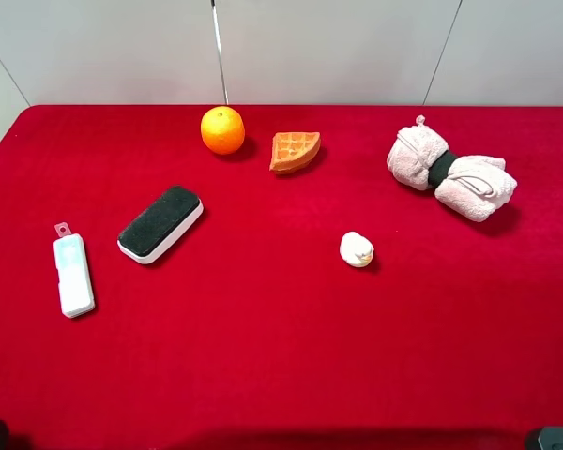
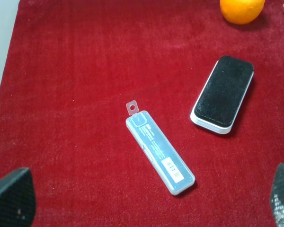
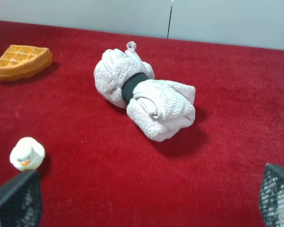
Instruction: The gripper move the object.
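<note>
The round orange fruit [image 1: 222, 129] sits at the back of the red table, left of centre, and nothing touches it. Its lower part shows at the edge of the left wrist view [image 2: 241, 9]. My left gripper [image 2: 146, 201] is open and empty, its two fingertips [image 2: 12, 198] wide apart, well short of the fruit, with a clear plastic case [image 2: 160, 151] between them. My right gripper [image 3: 146, 198] is open and empty, far from the fruit, which is out of the right wrist view. In the high view only dark bits of the arms show at the bottom corners.
A black-topped white eraser block [image 1: 160, 223] and the clear case [image 1: 73, 272] lie on the left. A waffle wedge [image 1: 294, 151] lies right of the fruit. A small white duck [image 1: 357, 249] sits mid-right. A rolled pink towel [image 1: 450, 173] lies at the back right.
</note>
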### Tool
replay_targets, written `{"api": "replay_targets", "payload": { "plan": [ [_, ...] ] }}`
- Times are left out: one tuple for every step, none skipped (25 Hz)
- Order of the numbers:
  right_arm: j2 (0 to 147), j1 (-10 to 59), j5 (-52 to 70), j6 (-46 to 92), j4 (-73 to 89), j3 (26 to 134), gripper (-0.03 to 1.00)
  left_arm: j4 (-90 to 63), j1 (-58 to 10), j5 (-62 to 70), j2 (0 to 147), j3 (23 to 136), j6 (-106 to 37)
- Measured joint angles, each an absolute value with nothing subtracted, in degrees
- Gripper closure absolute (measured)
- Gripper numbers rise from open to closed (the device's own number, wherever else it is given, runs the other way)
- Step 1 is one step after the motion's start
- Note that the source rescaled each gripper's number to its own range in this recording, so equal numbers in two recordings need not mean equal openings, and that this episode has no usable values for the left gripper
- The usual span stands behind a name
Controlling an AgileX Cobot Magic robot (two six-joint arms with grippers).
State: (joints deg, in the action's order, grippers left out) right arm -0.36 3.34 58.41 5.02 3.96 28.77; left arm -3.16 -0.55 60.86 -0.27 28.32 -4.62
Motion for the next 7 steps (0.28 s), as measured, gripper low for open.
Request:
{"api": "replay_targets", "payload": {
  "plan": [
    [-0.4,3.3,58.4,5.0,4.0,28.8,-0.02,-3.2,-0.5,60.9,-0.3,28.3,-4.6],
    [-0.4,3.3,58.4,5.0,4.0,28.8,-0.02,-3.2,-0.5,60.9,-0.3,28.3,-4.6],
    [-0.4,3.3,58.4,5.0,4.0,28.8,-0.02,-3.2,-0.5,60.9,-0.3,28.3,-4.6],
    [-0.4,3.3,58.4,5.0,4.0,28.8,-0.02,-3.2,-0.5,60.9,-0.3,28.3,-4.6],
    [-0.4,3.3,58.4,5.0,4.0,28.8,-0.02,-3.2,-0.5,60.9,-0.3,28.3,-4.6],
    [-0.4,3.3,58.4,5.0,4.0,28.8,-0.02,-3.2,-0.5,60.9,-0.3,28.3,-4.6],
    [-0.4,3.3,58.4,5.0,4.0,28.8,-0.02,-3.2,-0.5,60.9,-0.3,28.3,-4.6]
  ]
}}
